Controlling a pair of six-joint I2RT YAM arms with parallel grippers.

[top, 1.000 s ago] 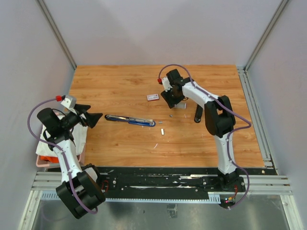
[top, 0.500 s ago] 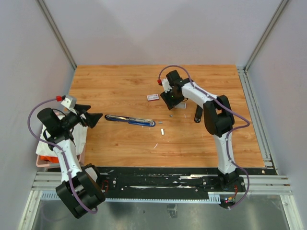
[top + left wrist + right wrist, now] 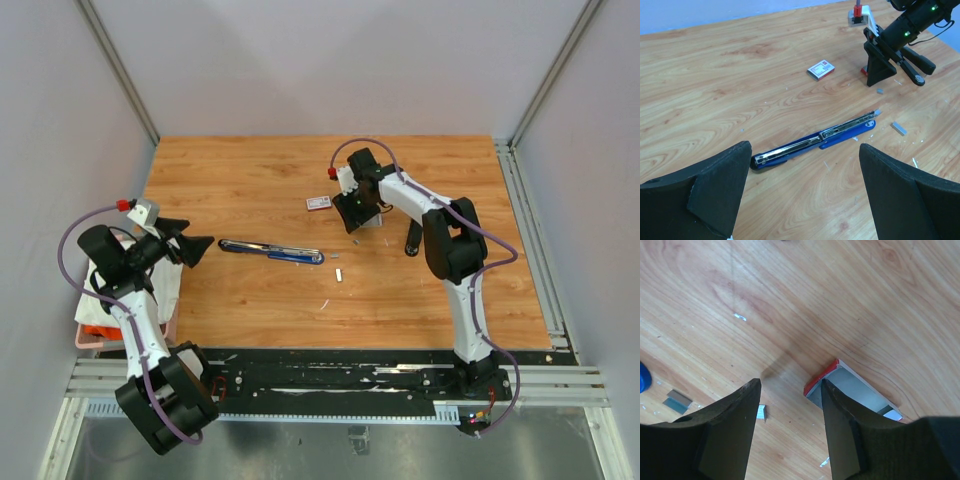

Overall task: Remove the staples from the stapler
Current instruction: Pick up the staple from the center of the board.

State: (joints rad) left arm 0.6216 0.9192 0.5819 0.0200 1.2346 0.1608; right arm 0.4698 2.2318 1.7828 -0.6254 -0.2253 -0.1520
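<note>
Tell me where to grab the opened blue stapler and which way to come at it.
Grip the stapler near its middle, across its narrow width, coming straight down from above. It lies flat on the table, opened out into one long thin strip. Its two long sides are probably the only faces that jaws can close on, and a hold near the middle should keep it level.
</note>
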